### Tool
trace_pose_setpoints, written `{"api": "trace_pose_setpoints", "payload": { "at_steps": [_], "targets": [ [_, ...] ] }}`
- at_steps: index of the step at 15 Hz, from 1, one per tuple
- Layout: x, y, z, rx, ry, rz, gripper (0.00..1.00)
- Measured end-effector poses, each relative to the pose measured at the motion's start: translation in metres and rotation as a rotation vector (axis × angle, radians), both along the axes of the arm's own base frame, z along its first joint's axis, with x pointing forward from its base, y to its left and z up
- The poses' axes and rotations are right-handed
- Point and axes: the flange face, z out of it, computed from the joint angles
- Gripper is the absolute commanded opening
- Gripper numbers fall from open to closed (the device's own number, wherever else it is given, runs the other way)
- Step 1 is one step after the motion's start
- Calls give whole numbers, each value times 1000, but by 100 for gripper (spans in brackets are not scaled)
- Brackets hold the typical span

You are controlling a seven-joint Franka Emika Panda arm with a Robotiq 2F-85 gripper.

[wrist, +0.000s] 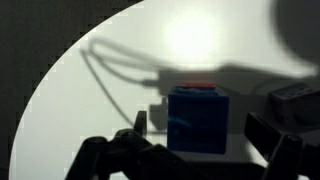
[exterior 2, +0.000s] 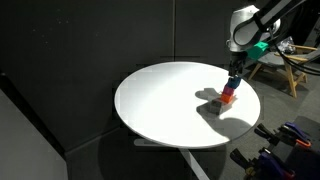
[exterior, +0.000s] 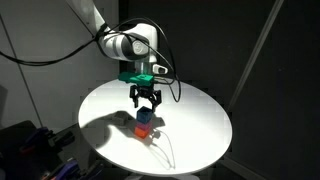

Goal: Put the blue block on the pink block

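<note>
The blue block [exterior: 145, 116] stands on top of a reddish-pink block [exterior: 143, 131] on the white round table [exterior: 100, 110]. The stack also shows in an exterior view, blue block [exterior 2: 230, 89] over the reddish block [exterior 2: 226, 99]. I take the lower one for the pink block, though its exact hue is hard to tell. My gripper [exterior: 146, 100] hangs straight above the stack, open. In the wrist view the blue block [wrist: 197, 120] sits between my spread fingers [wrist: 200, 135], with gaps on both sides. Only a red sliver [wrist: 200, 87] of the lower block shows.
A thin cable [exterior: 165, 150] shadow lies on the table beside the stack toward the front edge. The table edge [exterior 2: 255, 120] is some way from the stack. Dark curtains surround the table. A wooden chair [exterior 2: 290, 65] stands beyond it.
</note>
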Motion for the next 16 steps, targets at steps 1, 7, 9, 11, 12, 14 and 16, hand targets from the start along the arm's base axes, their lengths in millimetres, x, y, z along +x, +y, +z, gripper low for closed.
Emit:
{"api": "trace_pose_setpoints", "payload": {
  "at_steps": [1, 7, 9, 11, 12, 14, 16],
  "targets": [
    [0, 0, 0, 0, -1, 0, 100],
    [2, 0, 18, 0, -32, -5, 100],
    [3, 2, 30, 11, -48, -18, 100],
    [4, 7, 41, 29, -67, -31, 100],
    [4, 10, 47, 40, -75, -36, 100],
    [4, 17, 59, 63, -89, -36, 100],
    [4, 24, 71, 84, -103, -32, 100]
  ]
}}
